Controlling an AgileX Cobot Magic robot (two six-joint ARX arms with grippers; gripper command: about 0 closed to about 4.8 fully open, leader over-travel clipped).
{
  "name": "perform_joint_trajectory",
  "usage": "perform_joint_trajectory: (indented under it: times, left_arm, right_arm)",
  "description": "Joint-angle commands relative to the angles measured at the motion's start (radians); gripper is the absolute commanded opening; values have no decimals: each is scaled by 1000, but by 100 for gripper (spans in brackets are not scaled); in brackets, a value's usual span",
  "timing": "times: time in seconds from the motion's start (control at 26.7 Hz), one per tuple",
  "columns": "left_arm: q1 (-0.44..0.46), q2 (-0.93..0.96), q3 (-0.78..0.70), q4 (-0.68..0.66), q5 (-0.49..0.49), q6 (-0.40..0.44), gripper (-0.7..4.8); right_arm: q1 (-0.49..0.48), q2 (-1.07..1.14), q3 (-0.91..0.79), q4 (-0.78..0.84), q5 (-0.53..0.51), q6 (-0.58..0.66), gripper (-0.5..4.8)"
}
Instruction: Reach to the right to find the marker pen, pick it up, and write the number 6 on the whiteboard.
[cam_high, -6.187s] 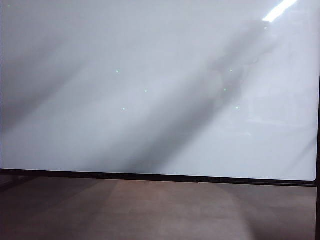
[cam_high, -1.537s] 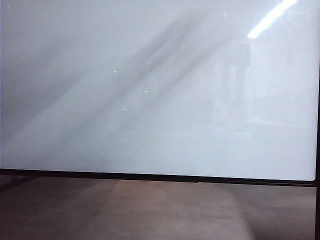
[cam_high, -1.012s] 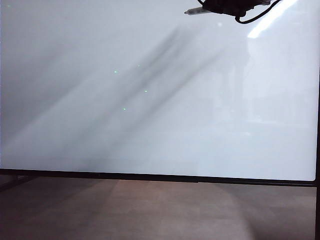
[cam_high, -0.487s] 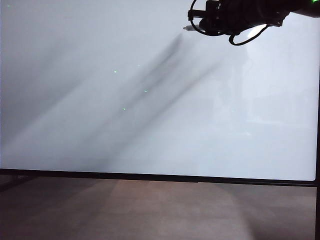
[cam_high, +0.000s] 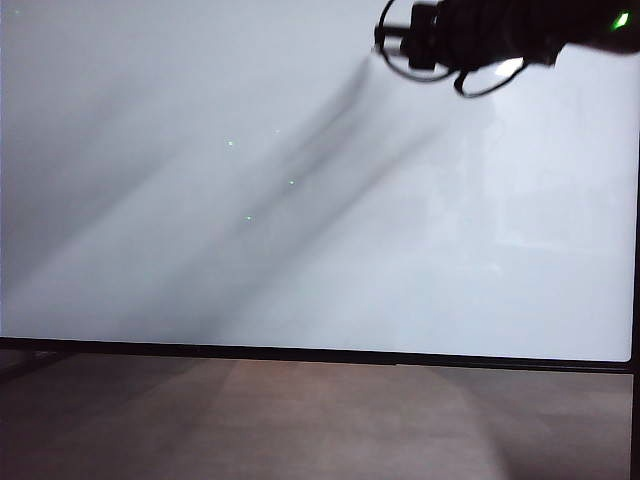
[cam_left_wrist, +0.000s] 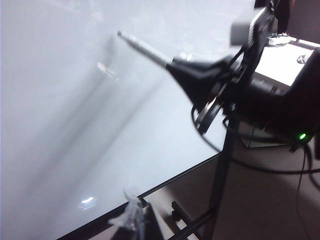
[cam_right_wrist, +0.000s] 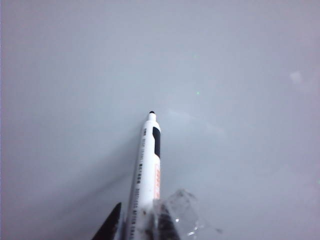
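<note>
Whiteboard (cam_high: 300, 250) fills the exterior view; the right gripper (cam_high: 392, 42) hangs at its upper right, clamped on the marker pen (cam_high: 378, 50). Left wrist view: left gripper (cam_left_wrist: 131, 216), opening unclear. Right wrist view: pen tip close to the board.

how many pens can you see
1: the pen, white-bodied, shut in the right gripper and aimed at the whiteboard near its upper right. Others may lie out of view.

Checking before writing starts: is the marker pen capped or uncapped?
Uncapped: the marker pen, held in the right tool, shows its bare dark tip pointing at the whiteboard.
</note>
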Motion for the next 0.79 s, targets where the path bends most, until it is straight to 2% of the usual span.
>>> perform_joint_trajectory:
  times: [0.04, 0.79]
  left_arm:
    - [-2, -3, 5, 10, 4, 3, -7]
    - [-2, -3, 5, 10, 4, 3, -7]
  right_arm:
    - [0, 19, 7, 47, 6, 0, -1]
    - [0, 24, 7, 23, 63, 0, -1]
